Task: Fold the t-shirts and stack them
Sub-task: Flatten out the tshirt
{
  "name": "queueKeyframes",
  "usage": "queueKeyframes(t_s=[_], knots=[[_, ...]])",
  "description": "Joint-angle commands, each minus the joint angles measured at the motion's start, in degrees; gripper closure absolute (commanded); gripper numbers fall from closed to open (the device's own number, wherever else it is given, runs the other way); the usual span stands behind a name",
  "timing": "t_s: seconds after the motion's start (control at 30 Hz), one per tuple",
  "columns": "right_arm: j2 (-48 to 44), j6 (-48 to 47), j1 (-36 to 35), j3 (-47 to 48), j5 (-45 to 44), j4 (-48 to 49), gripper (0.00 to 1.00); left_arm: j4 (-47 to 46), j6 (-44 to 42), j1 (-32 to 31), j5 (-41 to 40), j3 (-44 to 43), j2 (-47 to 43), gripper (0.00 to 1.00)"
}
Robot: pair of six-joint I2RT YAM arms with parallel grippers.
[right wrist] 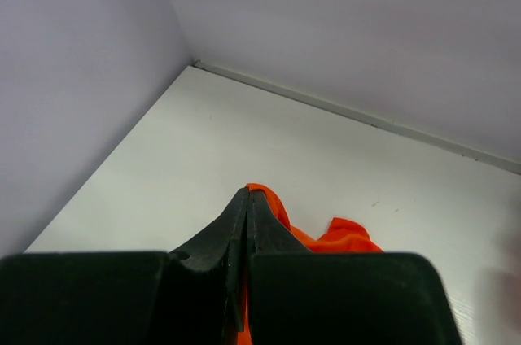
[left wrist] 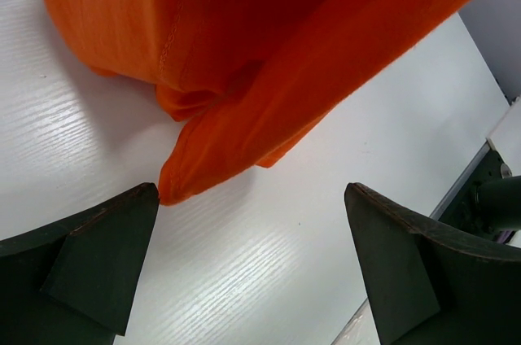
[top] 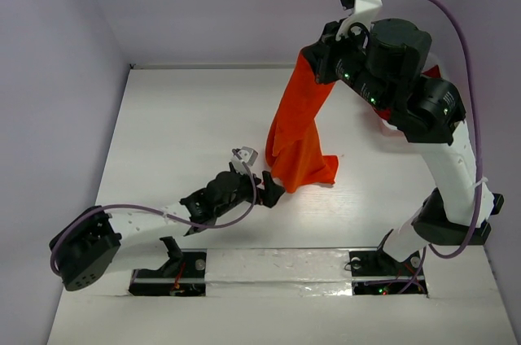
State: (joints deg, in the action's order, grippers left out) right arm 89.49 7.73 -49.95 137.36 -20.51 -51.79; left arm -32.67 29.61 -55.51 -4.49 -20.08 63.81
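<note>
The bright orange t-shirt (top: 299, 129) hangs from my right gripper (top: 316, 63), which is raised high over the back of the table and shut on its top edge. The shirt's lower end bunches on the white table (top: 179, 133). In the right wrist view the jaws (right wrist: 248, 192) are pressed together with orange cloth (right wrist: 342, 238) beside and below them. My left gripper (top: 264, 189) is open, low on the table, just left of the shirt's bottom. In the left wrist view a low corner of the shirt (left wrist: 244, 76) touches the left fingertip (left wrist: 122, 223). Some dark red cloth is in view.
Grey walls close the table at the back and left (top: 81, 36). The arm bases sit on a mounting strip (top: 277, 268) at the near edge. A dark red patch (top: 391, 123) shows behind the right arm.
</note>
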Motion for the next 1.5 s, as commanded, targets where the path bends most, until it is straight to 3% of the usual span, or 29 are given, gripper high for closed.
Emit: queueKeyframes(t_s=[0.0,0.13,0.63,1.0,1.13,1.37,1.47], knots=[[-1.69,-0.17,-0.32,-0.42,-0.05,5.47,1.00,-3.28,-0.86,-0.39,-1.57,-2.51,0.43,0.02],[-2.48,-0.17,-0.32,-1.31,0.03,5.91,1.00,-3.20,-0.86,-0.39,-3.41,-3.13,1.75,0.05],[-3.45,-0.34,-0.32,-1.57,-0.58,6.35,1.00,-3.02,1.16,-0.39,-9.30,-1.90,3.42,0.36],[-3.97,-0.69,-0.32,-1.92,-1.02,6.26,1.00,-3.02,2.12,-0.39,-9.66,-3.92,7.90,0.43],[-4.15,-0.78,-0.32,-2.62,-1.11,6.44,1.00,-3.55,2.65,-0.39,-9.92,-3.57,7.82,0.55],[-4.41,-0.70,-0.32,-3.33,-0.84,6.96,1.00,-2.85,2.47,-0.39,-10.97,-3.92,6.68,0.56],[-4.50,-0.61,-0.32,-3.41,-0.76,6.97,1.00,-2.58,2.65,-0.39,-11.15,-4.01,6.85,0.73]])
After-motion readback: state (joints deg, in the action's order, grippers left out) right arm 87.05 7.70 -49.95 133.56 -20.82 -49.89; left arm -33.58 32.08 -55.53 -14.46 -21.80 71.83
